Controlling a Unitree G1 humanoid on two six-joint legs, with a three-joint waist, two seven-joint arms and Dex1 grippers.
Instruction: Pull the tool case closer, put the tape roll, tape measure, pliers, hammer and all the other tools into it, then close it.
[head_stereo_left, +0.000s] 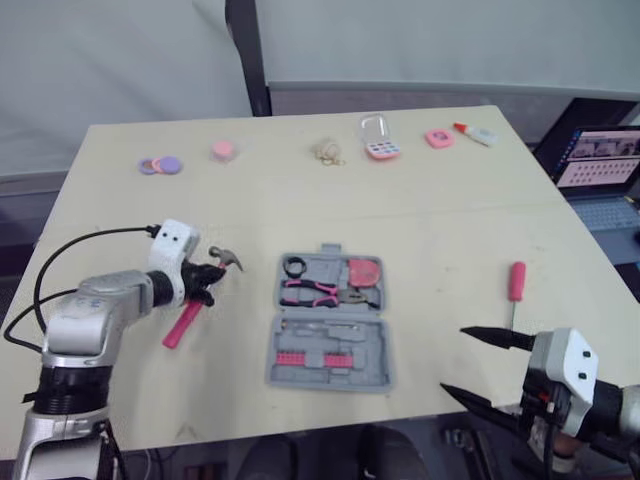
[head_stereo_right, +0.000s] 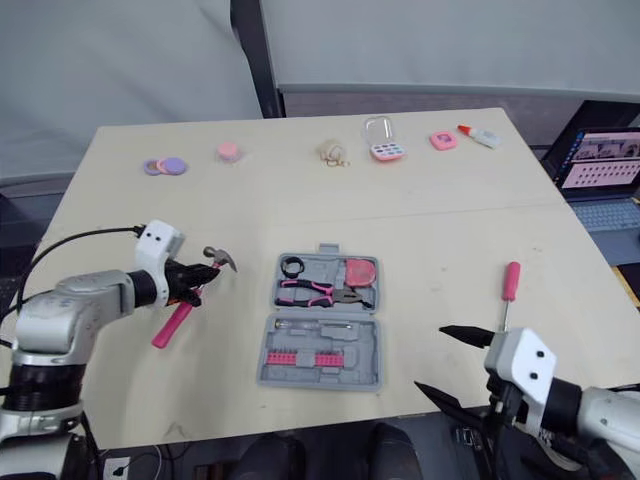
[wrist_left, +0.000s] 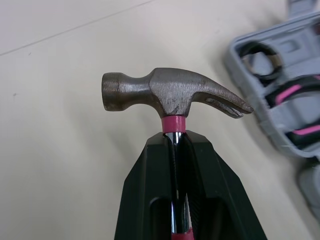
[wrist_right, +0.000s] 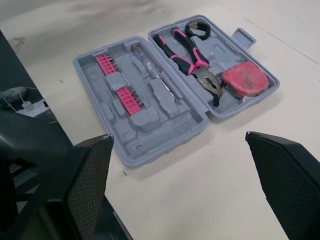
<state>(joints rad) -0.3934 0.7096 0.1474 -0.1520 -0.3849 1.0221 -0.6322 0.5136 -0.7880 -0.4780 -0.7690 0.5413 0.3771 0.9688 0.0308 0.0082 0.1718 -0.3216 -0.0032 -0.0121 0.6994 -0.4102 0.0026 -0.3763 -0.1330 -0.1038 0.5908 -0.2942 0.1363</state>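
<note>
Head view: The grey tool case (head_stereo_left: 335, 375) lies open on the table (head_stereo_left: 450, 220), near the front edge and between the two arms. Its far half holds the black tape roll (head_stereo_left: 295, 266), the pink-handled pliers (head_stereo_left: 312, 291) and the pink tape measure (head_stereo_left: 366, 270). Its near half holds a row of pink bits (head_stereo_left: 305, 357). The left gripper (head_stereo_left: 208, 280) is clamped on the hammer (head_stereo_left: 182, 325) just below the head, just left of the case. The pink handle slopes down toward the robot; whether its end touches the table cannot be told. A pink-handled screwdriver (head_stereo_left: 516, 283) lies on the table to the right of the case, apart from it. The right gripper (head_stereo_left: 452, 359) is at the front right, its fingers spread wide and holding nothing.

Left wrist view: Both fingers are pressed together on the steel shaft under a pink collar. The claw points toward the case.

Right wrist view: The fingers stand well apart. The open case lies ahead of them, with its contents as noted.
</note>
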